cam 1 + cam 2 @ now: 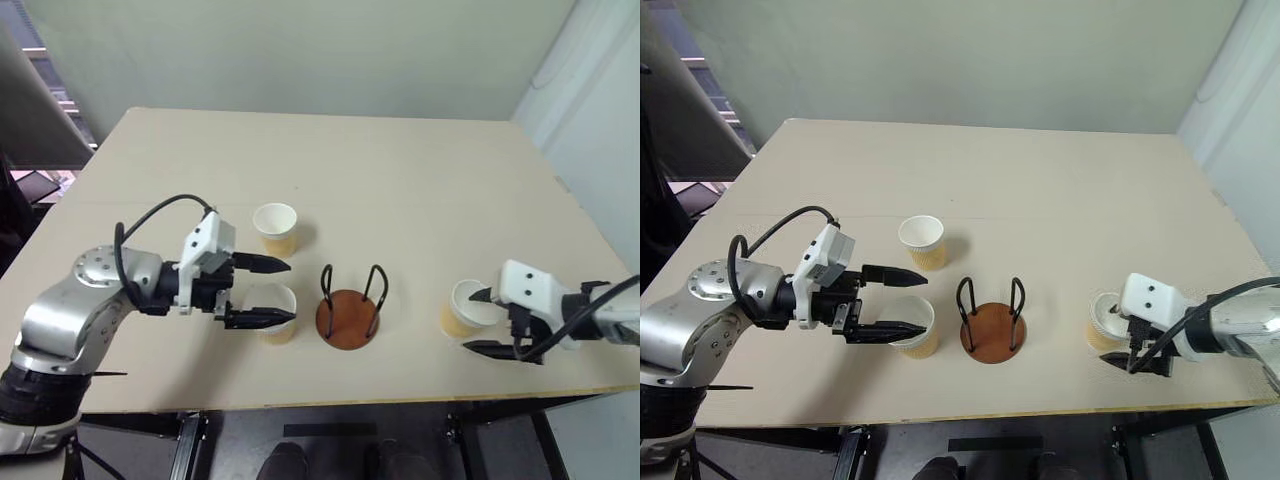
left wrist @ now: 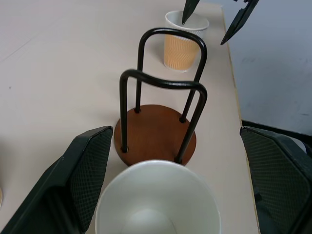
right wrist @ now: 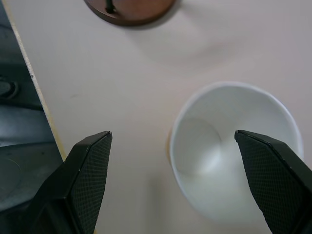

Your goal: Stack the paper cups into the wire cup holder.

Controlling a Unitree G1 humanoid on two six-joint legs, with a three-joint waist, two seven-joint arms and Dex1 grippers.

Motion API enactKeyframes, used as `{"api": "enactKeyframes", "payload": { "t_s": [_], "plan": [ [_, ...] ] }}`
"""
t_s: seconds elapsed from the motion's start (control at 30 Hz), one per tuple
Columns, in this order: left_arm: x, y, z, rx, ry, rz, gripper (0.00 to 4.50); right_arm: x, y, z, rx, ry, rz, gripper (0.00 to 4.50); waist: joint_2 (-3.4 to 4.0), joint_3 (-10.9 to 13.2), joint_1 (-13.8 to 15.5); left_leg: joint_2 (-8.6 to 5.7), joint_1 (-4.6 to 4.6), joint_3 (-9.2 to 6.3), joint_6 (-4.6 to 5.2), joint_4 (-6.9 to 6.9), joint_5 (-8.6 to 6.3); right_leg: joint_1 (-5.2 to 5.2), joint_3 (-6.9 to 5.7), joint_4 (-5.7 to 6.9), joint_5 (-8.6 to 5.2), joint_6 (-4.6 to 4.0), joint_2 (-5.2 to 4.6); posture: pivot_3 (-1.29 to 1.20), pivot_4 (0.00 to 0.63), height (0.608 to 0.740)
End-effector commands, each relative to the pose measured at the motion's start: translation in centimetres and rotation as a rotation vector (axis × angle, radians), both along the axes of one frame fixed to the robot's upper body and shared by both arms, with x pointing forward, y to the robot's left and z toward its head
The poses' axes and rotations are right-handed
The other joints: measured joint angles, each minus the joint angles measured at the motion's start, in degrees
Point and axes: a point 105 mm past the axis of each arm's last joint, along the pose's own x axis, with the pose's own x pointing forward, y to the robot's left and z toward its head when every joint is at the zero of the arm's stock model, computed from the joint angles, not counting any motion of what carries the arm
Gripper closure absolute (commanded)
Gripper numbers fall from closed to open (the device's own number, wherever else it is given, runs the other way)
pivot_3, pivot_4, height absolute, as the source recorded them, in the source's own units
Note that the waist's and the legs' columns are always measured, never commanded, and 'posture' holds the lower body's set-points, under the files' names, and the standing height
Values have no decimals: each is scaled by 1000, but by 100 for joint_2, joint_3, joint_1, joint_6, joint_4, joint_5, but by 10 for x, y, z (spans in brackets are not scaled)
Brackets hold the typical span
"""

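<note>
Three tan ribbed paper cups stand upright on the beige table. The near-left cup (image 1: 274, 312) sits between the fingers of my left gripper (image 1: 292, 291), which is open and points toward the wire cup holder (image 1: 350, 312). In the left wrist view this cup (image 2: 158, 202) shows its white inside, with a gap to each finger. The holder's brown disc and two black wire loops are empty. A second cup (image 1: 276, 228) stands just behind my left gripper. The third cup (image 1: 460, 310) stands at the right, and my right gripper (image 1: 468, 322) is open with its fingers (image 3: 85, 180) straddling only its near wall from above.
The table's front edge (image 1: 400, 400) runs close below both grippers and the right cup. A pale wall (image 1: 600, 120) rises past the table's right side. The far half of the table (image 1: 350, 160) is bare.
</note>
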Motion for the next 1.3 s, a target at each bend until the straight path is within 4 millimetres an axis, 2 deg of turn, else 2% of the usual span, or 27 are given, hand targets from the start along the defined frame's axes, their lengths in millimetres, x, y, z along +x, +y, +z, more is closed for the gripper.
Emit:
{"api": "enactKeyframes", "payload": {
  "t_s": [0.03,0.1,0.4,0.57,0.77,0.83,0.93,1.03,1.3],
  "plan": [
    [-5,1,12,3,-56,9,0,7,-2,-7,-63,-27,17,428,0,0,-1,0,-1,0,1,2,0,0,0,0,0,0,0,0,150,740],
    [-6,2,12,2,-56,19,0,11,-1,-9,-76,-28,28,1007,0,0,5,2,0,-2,2,3,-1,0,0,0,1,1,0,0,150,740],
    [-6,5,10,-5,-58,49,0,14,0,6,-68,-43,82,4398,0,0,14,1,-2,-2,2,8,-1,1,0,2,1,3,0,0,150,740],
    [-5,4,10,-8,-59,53,0,6,11,30,24,-47,157,4458,1,0,14,-1,-2,1,2,11,-1,1,0,3,1,2,2,0,150,740],
    [-4,4,8,-9,-55,59,0,9,41,106,234,-226,282,4458,3,2,-20,1,1,8,0,23,-1,4,8,6,1,2,28,0,150,740],
    [-3,4,6,-10,-53,67,0,8,64,126,270,-281,379,4458,4,2,-35,6,0,8,0,32,-1,2,19,6,2,3,44,0,150,740],
    [-3,2,4,-11,-54,75,0,4,93,124,283,-261,496,4458,3,2,-59,14,2,2,0,38,-3,3,20,7,2,3,59,0,150,740],
    [-2,2,3,-14,-60,86,0,2,114,116,281,-228,575,4458,4,2,-53,21,-1,-10,-1,45,-7,2,16,8,2,3,66,0,150,740],
    [-6,4,3,-16,-63,109,0,5,121,91,214,-157,633,4458,5,3,-24,21,-11,-17,-7,49,-12,-2,17,5,3,4,59,0,150,740]
  ]
}}
